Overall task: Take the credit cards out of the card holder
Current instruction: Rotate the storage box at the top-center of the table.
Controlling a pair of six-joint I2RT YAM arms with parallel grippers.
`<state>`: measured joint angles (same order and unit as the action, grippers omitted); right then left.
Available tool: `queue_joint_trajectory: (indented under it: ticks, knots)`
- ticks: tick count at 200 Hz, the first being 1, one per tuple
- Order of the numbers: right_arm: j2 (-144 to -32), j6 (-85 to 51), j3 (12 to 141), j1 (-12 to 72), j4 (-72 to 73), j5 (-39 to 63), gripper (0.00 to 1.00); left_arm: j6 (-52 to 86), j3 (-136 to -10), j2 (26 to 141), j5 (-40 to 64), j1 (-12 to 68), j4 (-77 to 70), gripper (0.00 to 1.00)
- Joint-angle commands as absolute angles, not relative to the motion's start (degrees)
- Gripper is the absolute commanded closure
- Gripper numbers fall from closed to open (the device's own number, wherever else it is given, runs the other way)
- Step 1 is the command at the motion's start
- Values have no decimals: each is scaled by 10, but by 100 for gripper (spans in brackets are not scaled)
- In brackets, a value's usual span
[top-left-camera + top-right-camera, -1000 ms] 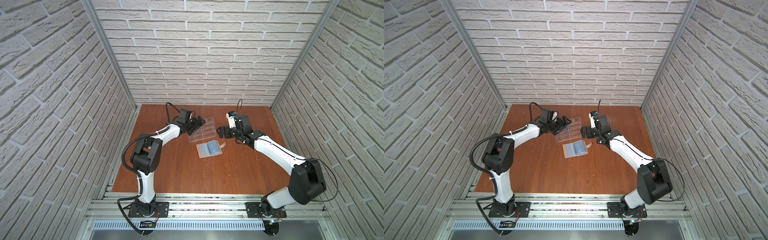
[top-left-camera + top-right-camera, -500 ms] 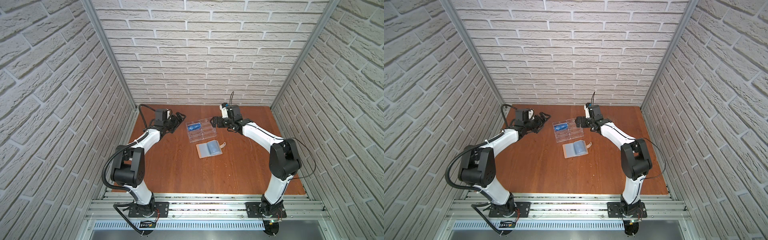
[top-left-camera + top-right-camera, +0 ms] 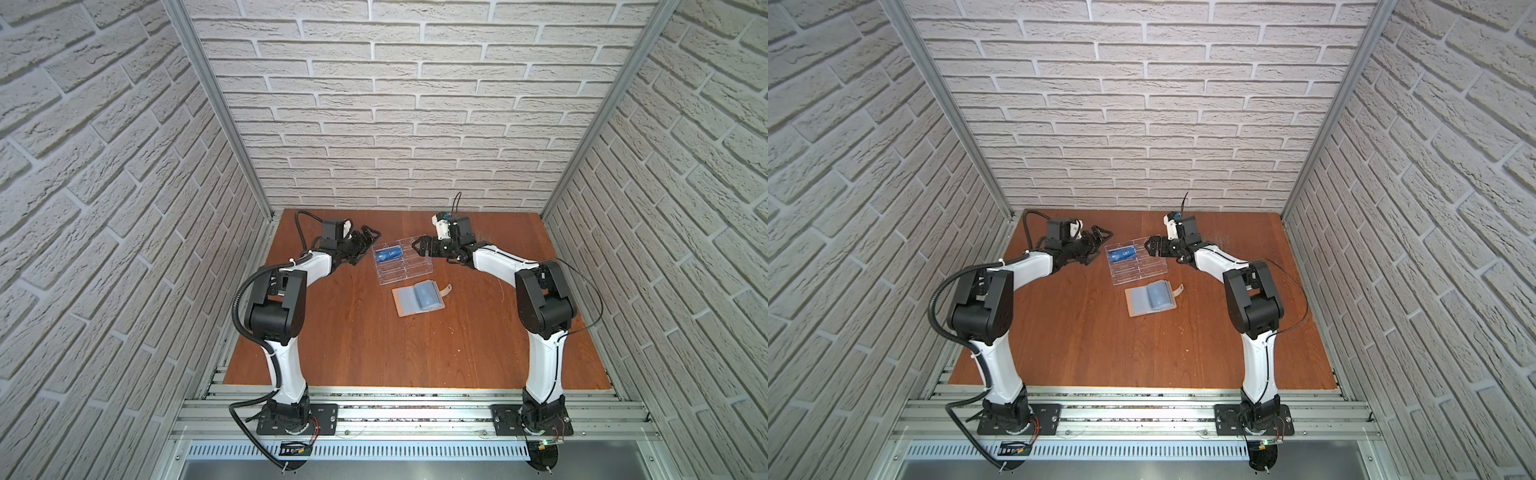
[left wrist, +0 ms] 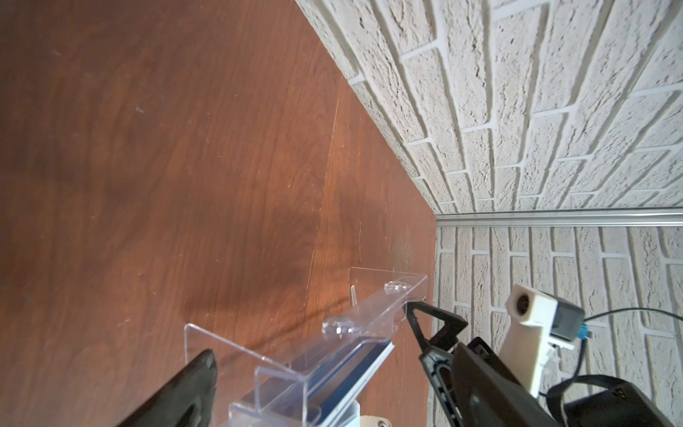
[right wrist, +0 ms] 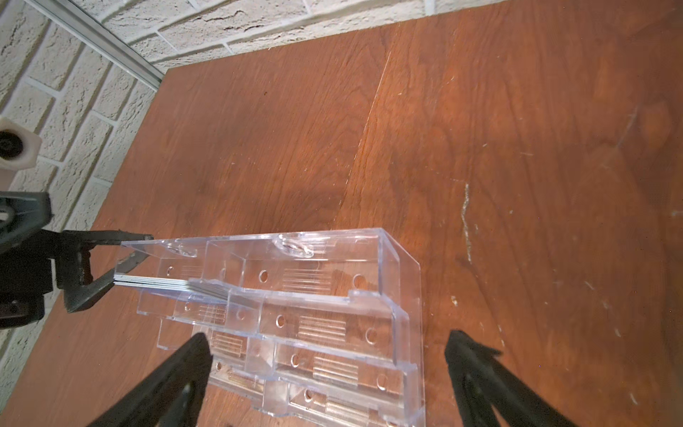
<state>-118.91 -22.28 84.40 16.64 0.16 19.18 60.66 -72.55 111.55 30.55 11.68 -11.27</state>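
Both arms shifted: left tool [image 3: 370,235], released, 10 o'clock of rack [image 3: 409,272]; right tool [image 3: 419,245], released, 1 o'clock. Cards [image 3: 388,254] stacked in rack. Card holder [image 3: 405,302] open, 6 o'clock; I judge no card remains inside.

Card holder [image 3: 1150,300] open on table [image 3: 1100,340]; credit cards [image 3: 1121,254] in clear rack [image 3: 1142,268].
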Motion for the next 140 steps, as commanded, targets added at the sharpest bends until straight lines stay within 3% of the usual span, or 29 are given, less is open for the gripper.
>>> queue_joint_trajectory:
  ticks: [1, 140]
  knots:
    - [-1185, -240, 834, 166, 73, 224, 0, 611, -750, 1130, 316, 122, -151, 2]
    - [-1102, -250, 744, 170, 104, 230, 0, 623, -798, 1173, 316, 156, -148, 2]
